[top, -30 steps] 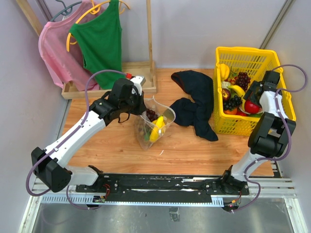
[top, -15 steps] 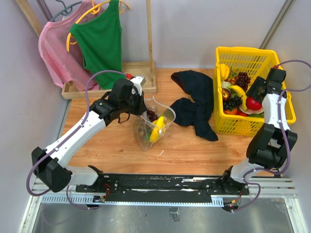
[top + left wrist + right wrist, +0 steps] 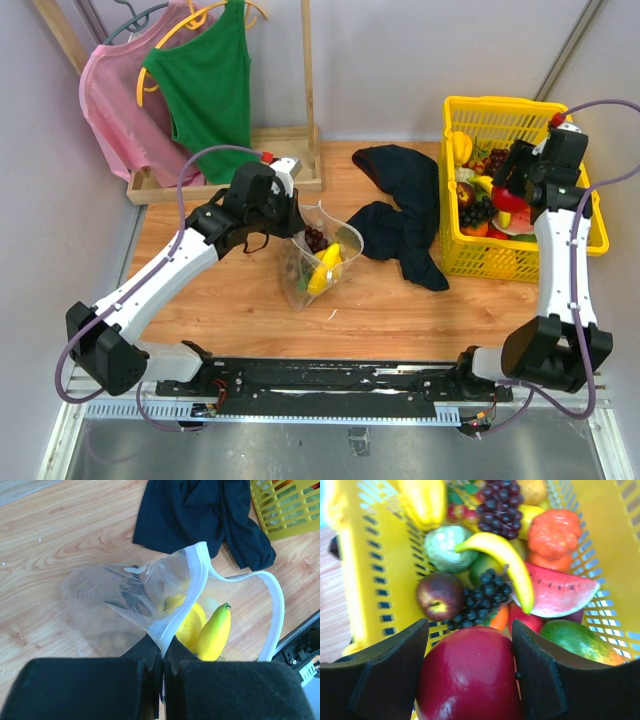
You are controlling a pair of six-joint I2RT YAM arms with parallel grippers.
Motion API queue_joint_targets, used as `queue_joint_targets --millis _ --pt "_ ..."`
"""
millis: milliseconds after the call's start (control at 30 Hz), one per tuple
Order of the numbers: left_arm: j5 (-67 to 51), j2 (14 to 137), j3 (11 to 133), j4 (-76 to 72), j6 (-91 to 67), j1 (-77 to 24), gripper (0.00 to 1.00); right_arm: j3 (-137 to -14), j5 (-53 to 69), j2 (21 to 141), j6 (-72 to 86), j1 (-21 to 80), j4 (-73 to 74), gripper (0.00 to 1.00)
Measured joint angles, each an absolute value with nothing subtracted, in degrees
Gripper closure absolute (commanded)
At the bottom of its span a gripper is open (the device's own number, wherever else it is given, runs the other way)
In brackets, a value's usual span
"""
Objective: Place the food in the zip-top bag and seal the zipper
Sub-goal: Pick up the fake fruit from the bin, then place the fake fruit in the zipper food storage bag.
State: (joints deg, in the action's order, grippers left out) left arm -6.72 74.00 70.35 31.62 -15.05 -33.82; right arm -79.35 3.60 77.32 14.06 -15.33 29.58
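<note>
Around the middle of the table, the left gripper [image 3: 162, 655] has its jaws pressed together on the rim of the zip-top bag [image 3: 115, 605], pinching it at the zipper [image 3: 199, 580]. That strip looks like the stiffest part of a thin, limp, slippery pouch. I judge it the right place to hold, since the film below would crumple or slide out. The mouth gapes upward and to the right.

Inside I count one banana [image 3: 212, 632] standing on end and one lemon [image 3: 186, 625] against it. The top view adds one bunch of dark grapes [image 3: 313, 238]. A pale shape lower down could be the longans, but I cannot tell.

Just beyond the bag lies one dark cloth [image 3: 410, 220], near it but apart.

Farther off to the right, over the yellow basket [image 3: 505, 108], the right gripper [image 3: 467, 675] is clamped on one red apple [image 3: 470, 680], a finger on each flank at its widest. The apple looks hard, smooth and glossy (so probably prone to twist or squirt free). A hold across the middle suits it, and it should drop easily through that wide mouth.

Below it the basket holds one more banana, one plump, ribbed yellow fruit, two grape bunches, one darker apple [image 3: 440, 595], one watermelon wedge, one bumpy orange fruit and several greenish pieces.

At the far edge, two garments hang on a wooden rack [image 3: 200, 90].
</note>
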Motion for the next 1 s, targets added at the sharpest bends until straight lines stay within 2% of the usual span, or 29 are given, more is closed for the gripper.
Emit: queue_joint_targets --millis 533,833,1000 --pt "-7.8 78.1 72.4 32.4 -15.9 -33.8 1.00 -77.9 4.8 66.3 16.3 13.7 29.5 0.84" --pt "-9.8 79.7 73.3 32.6 -19.4 -33.8 1.00 -67.8 3.6 65.8 23.6 33.3 16.0 0.83" --pt "-10.5 80.2 73.6 32.7 -21.1 -33.8 1.00 -65.8 1.7 67.9 27.0 39.4 7.5 0.79"
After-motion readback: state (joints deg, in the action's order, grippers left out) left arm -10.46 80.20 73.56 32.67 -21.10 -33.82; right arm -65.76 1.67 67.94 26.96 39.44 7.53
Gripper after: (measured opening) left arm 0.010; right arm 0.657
